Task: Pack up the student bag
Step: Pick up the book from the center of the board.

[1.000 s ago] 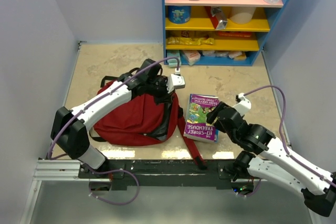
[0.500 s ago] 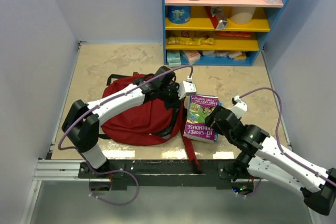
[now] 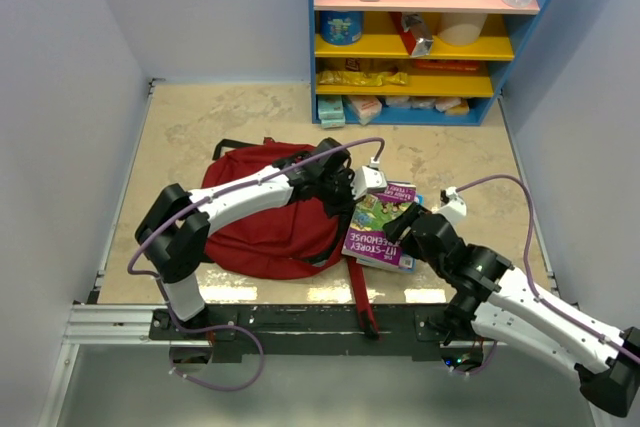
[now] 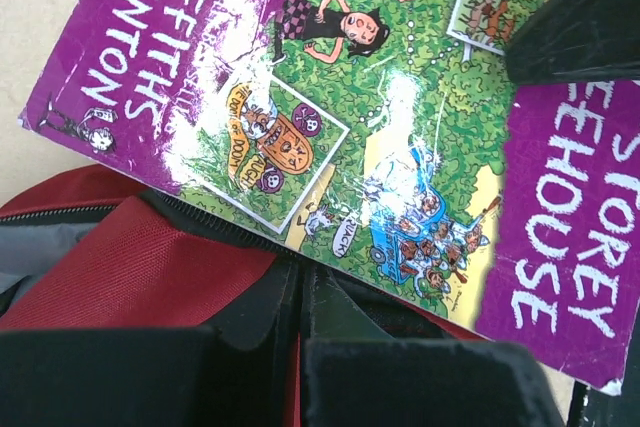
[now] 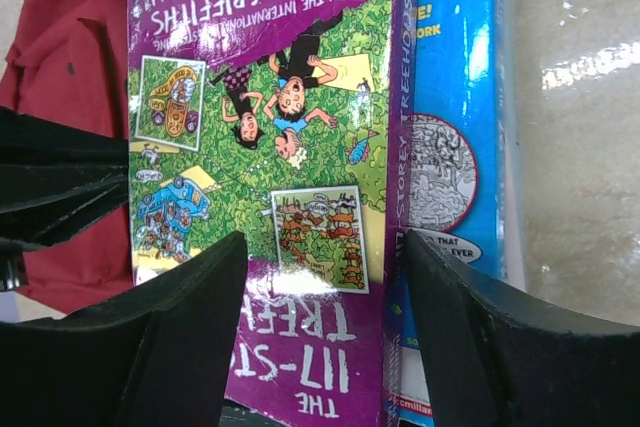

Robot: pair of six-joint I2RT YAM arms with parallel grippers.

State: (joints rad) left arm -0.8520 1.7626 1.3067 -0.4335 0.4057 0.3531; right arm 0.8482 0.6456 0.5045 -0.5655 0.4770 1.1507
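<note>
The dark-red student bag (image 3: 255, 222) lies left of centre, its long red strap (image 3: 362, 297) running to the near edge. My left gripper (image 3: 350, 190) is shut on the bag's zippered rim (image 4: 120, 247), with a sliver of red fabric between its fingers (image 4: 350, 327). A purple and green Treehouse book (image 3: 380, 232) lies with its left edge over that rim (image 4: 330, 117). My right gripper (image 5: 325, 247) stands open over the book's right side (image 5: 300, 347), its fingers (image 5: 180, 337) spread at the spine. A blue cover (image 5: 450, 147) shows beside the spine.
A blue shelf unit (image 3: 420, 37) with yellow and pink boards holds snacks, a tin and bottles at the back. Grey walls close in left and right. Bare beige floor (image 3: 200, 127) lies behind the bag and right of the book.
The left gripper has dragged the bag's rim to the right, up to the book. The right gripper and the book have shifted left, the book turning and coming to lie over the rim.
</note>
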